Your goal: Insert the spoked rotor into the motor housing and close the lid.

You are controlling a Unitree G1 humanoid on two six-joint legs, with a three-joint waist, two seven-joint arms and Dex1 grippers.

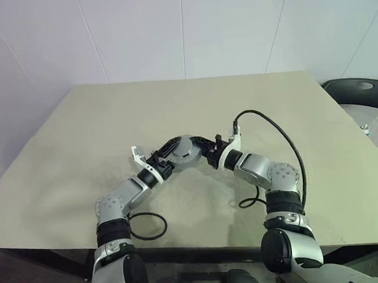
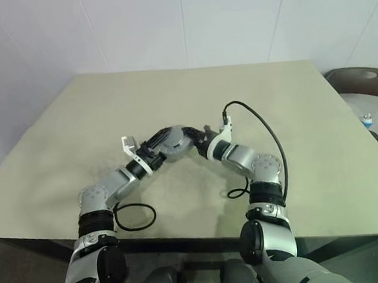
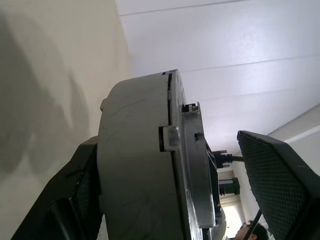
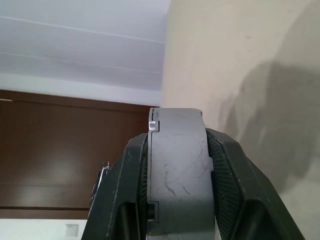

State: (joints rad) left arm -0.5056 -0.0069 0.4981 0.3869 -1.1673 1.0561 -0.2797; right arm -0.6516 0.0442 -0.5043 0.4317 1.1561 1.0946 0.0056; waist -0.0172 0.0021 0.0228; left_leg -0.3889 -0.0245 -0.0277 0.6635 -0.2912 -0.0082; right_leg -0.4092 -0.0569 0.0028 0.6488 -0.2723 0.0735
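Note:
The motor housing (image 1: 185,151), a round grey metal body, is held flat above the middle of the table between both grippers. My right gripper (image 4: 177,140) is shut on it, with one black finger pressed on each flat side of the housing (image 4: 177,165). The lid (image 3: 192,165) sits as a thinner grey disc against one face of the housing (image 3: 135,165). My left gripper (image 1: 170,149) is open around it: one finger lies against the housing's back, and the ribbed pad (image 3: 272,175) stands apart from the lid. The spoked rotor is hidden.
The beige table (image 1: 186,109) reaches to a white wall. A black cable loop (image 1: 146,225) lies near the front edge by my left arm. Another black cable (image 1: 276,131) arcs over my right wrist. A dark chair (image 1: 362,92) stands past the table's right edge.

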